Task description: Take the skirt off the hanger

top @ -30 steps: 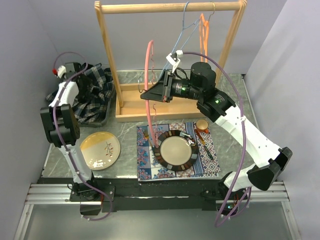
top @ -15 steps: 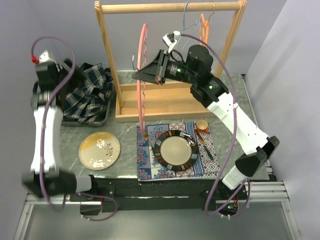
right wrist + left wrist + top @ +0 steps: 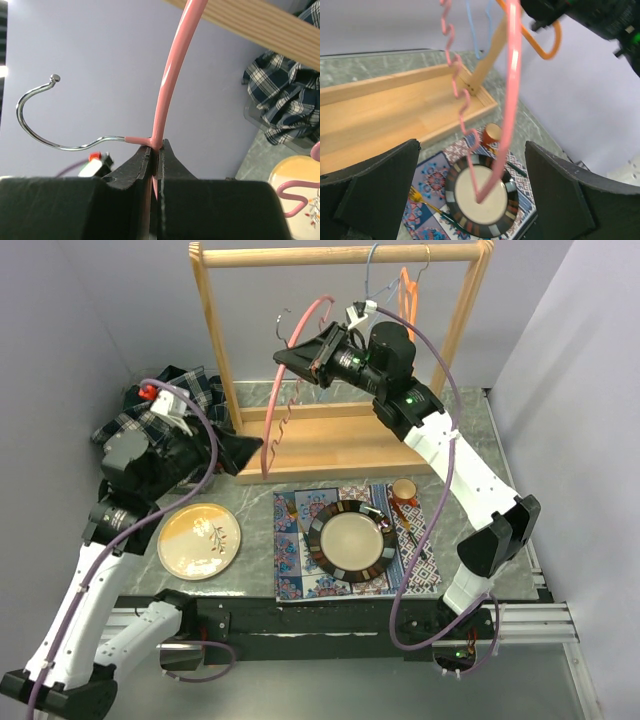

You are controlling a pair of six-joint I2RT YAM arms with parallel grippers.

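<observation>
Fingers (image 3: 134, 167) of the right gripper (image 3: 156, 150) pinch the bare pink hanger (image 3: 164, 90) at its neck, with the arm stretched high beside the rack (image 3: 330, 254). The left gripper (image 3: 472, 150) gapes wide, its forearm raised. The plaid skirt (image 3: 190, 382) lies crumpled at the table's left rear.
</observation>
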